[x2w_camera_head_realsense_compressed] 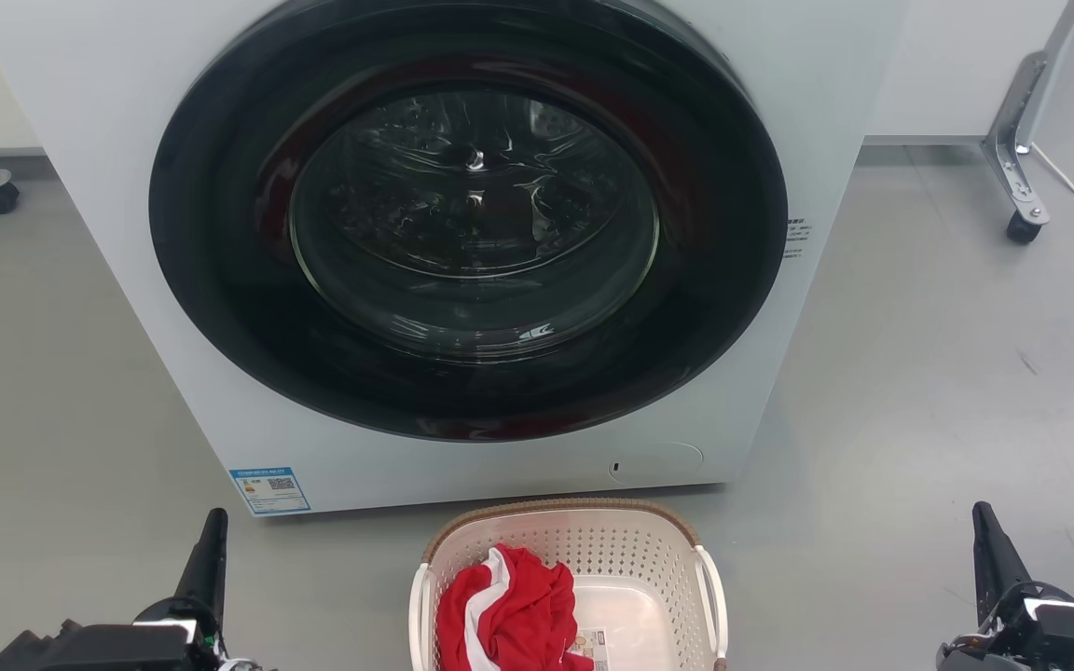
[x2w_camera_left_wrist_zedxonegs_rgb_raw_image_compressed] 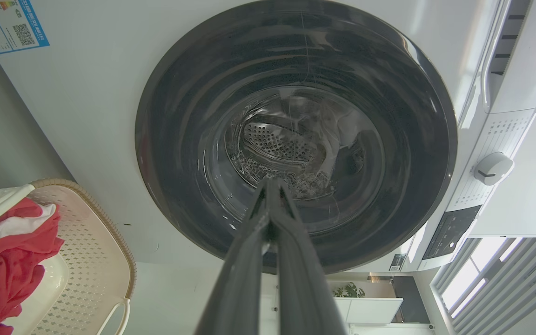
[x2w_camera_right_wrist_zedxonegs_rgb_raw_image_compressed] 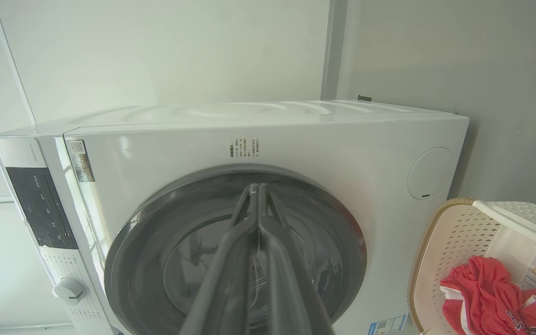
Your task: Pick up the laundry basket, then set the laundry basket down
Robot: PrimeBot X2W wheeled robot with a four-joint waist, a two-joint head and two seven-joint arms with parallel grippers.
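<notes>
DESK: Start at the robot. What are the arms doing?

PHOTOGRAPHER: The left claw (x2w_camera_head_realsense_compressed: 213, 527) and the right claw (x2w_camera_head_realsense_compressed: 983, 517) each have their two dark fingers pressed together. They grip nothing and point toward the washing machine (x2w_camera_head_realsense_compressed: 80, 242). They flank the laundry basket (x2w_camera_head_realsense_compressed: 593, 545), well apart from it on either side.

DESK: And the basket?

PHOTOGRAPHER: It stands upright on the grey floor (x2w_camera_head_realsense_compressed: 919, 373), just before the machine's base. Above it is the round door (x2w_camera_head_realsense_compressed: 472, 214), which is closed. A red-and-white garment (x2w_camera_head_realsense_compressed: 509, 606) lies heaped in the basket, toward the robot's left.

DESK: Why that layout?

PHOTOGRAPHER: My reading is that the basket sits where washing goes in or comes out. The arms are set wide of the handles (x2w_camera_head_realsense_compressed: 714, 596) on its two sides.

DESK: Lifted, or set down?

PHOTOGRAPHER: That can't be settled. A basket on the floor with both claws free fits one waiting to be raised as well as one put back.

DESK: The count?

PHOTOGRAPHER: Two claws, one basket, two handles, one machine, one door and one heap of cloth. Whether the heap is a single piece, I cannot tell.
</notes>
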